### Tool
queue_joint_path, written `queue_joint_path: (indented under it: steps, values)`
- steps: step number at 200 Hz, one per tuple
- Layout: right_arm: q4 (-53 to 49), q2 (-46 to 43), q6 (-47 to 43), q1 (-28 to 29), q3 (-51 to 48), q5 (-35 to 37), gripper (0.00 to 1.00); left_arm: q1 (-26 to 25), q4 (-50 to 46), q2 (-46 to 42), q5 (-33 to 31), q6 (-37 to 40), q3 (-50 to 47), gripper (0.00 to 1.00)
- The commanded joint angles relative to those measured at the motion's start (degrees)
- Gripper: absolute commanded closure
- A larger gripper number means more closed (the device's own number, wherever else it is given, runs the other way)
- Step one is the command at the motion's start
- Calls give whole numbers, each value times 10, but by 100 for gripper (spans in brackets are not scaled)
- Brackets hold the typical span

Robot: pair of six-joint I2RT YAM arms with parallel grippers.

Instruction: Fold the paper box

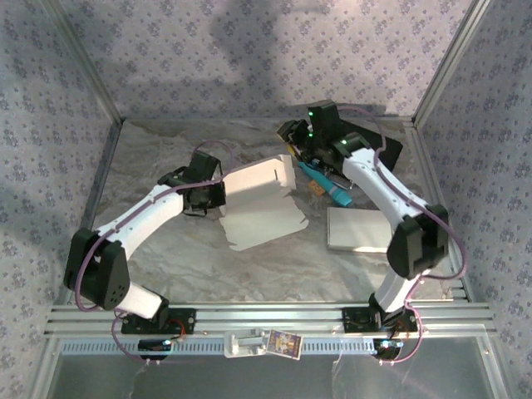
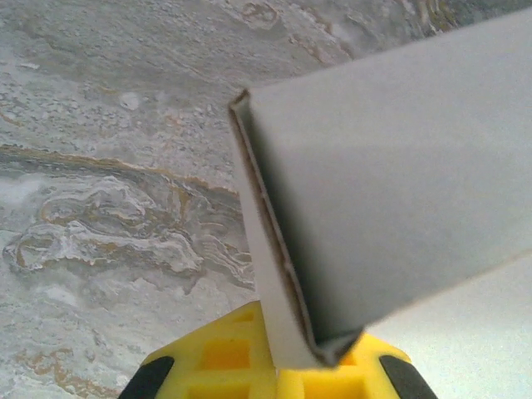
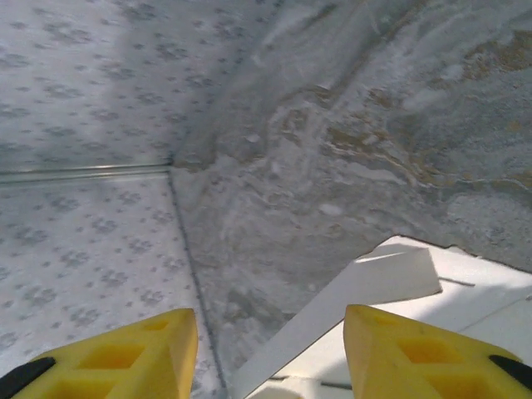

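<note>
The paper box is a white, partly folded cardboard sheet in the middle of the table, with one panel raised. My left gripper is at its left edge. In the left wrist view the yellow fingers are shut on a folded double edge of the paper box. My right gripper hovers by the box's far right corner. It stands open, and a white flap of the box lies below and beyond the gap, not gripped.
A teal tool lies right of the box, by the right arm. A flat pale box sits at the right, and a black item is at the back right. Patterned walls enclose the crinkled table cover.
</note>
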Motion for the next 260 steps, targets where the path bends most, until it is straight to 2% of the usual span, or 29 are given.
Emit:
queue_joint_path:
  steps: [1,32,63,116,140,189,223,260]
  values:
    - [-84,38,-42,5,39,-11,51,2,-29,-12,25,13,17,100]
    - [-85,53,-73,2,41,-9,52,2,-28,-18,30,13,21,100]
    - [-85,81,-88,6,45,-56,54,1,-30,-20,35,16,21,100]
    - [-48,64,-86,21,23,-95,54,1,-18,-22,42,19,21,100]
    - [-77,23,-109,11,4,-72,53,2,-18,-22,42,21,23,100]
    - [-61,-102,-129,-2,-159,-33,58,1,-17,-28,53,36,30,100]
    - [-53,-117,-141,8,-217,-24,62,2,-21,-25,60,44,40,100]
    - [-54,-98,-166,3,-232,-1,62,1,-25,-21,66,47,52,100]
